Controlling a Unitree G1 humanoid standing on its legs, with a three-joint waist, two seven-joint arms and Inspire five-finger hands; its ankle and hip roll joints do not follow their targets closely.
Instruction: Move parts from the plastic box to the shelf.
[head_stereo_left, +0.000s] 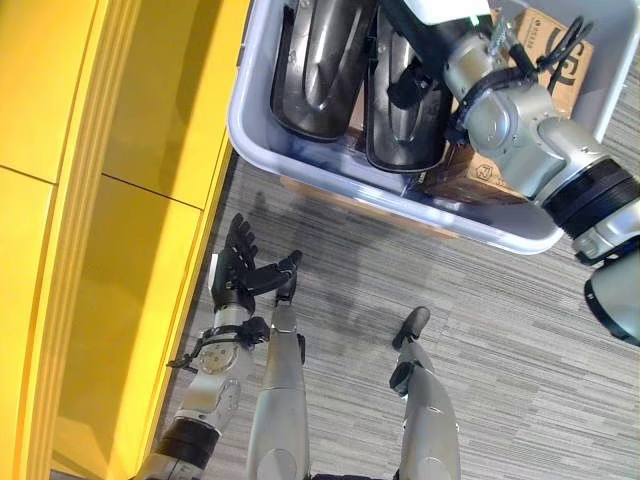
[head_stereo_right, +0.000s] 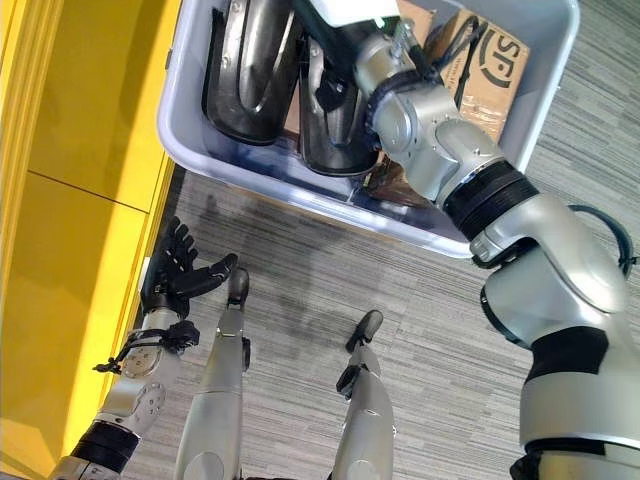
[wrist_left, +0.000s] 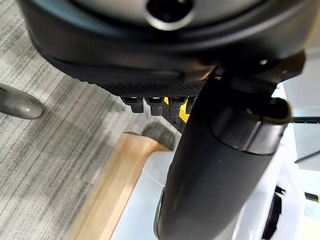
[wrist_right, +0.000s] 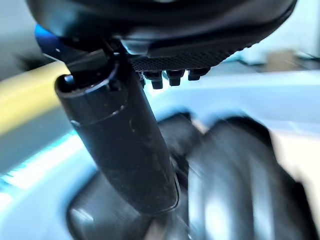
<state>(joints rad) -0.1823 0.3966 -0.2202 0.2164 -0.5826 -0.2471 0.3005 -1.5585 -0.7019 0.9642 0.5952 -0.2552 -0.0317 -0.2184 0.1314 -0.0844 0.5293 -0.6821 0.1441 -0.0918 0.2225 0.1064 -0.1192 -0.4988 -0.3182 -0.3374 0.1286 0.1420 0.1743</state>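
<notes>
Two dark moulded parts (head_stereo_left: 325, 70) (head_stereo_left: 405, 100) stand side by side in the grey plastic box (head_stereo_left: 300, 165), which sits on a wood-edged table above the striped grey carpet (head_stereo_left: 480, 330). I see cardboard cartons (head_stereo_right: 490, 60) packed in the same box, beside and under the parts. My right arm reaches over the box rim and down onto the nearer part; from the head views its hand is hidden behind the wrist. In the right wrist view my right hand (wrist_right: 165, 70) hangs just above the dark parts, thumb stretched forward, fingers short stubs at the edge, and I cannot tell whether they grip anything. My left hand (head_stereo_left: 240, 270) hovers high over the carpet, fingers spread and straight, thumb out, holding nothing. It is just beside the yellow shelf (head_stereo_left: 120, 200) and well apart from the box.
</notes>
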